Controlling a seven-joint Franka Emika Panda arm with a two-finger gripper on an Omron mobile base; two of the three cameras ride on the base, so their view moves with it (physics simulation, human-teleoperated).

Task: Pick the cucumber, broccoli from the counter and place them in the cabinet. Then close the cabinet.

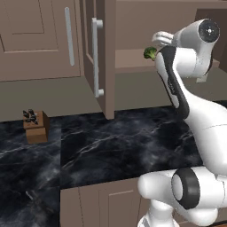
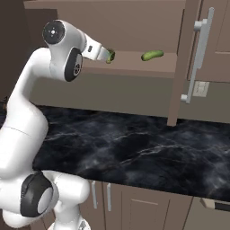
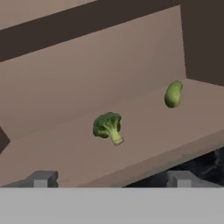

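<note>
On the brown inner shelf (image 3: 57, 157) of the open cabinet (image 1: 133, 60) the broccoli (image 3: 108, 127) lies with its pale stem toward me. The cucumber (image 3: 173, 94) rests farther along the same shelf, also seen as a smooth green shape (image 2: 152, 55) in the right base view. My gripper (image 3: 111, 179) is open, held at the shelf's front edge just short of the broccoli (image 1: 150, 53), with nothing between its fingertips (image 3: 41, 178). The hand (image 2: 109, 55) reaches up to shelf height. The black marble counter (image 1: 111, 142) runs below.
The cabinet's left door (image 1: 102, 53) stands open toward me with its silver bar handle (image 1: 95, 57); the right door (image 2: 191, 58) is open too. A wooden knife block (image 1: 35, 126) sits at the counter's left. A wall socket (image 2: 201, 88) sits behind the right door.
</note>
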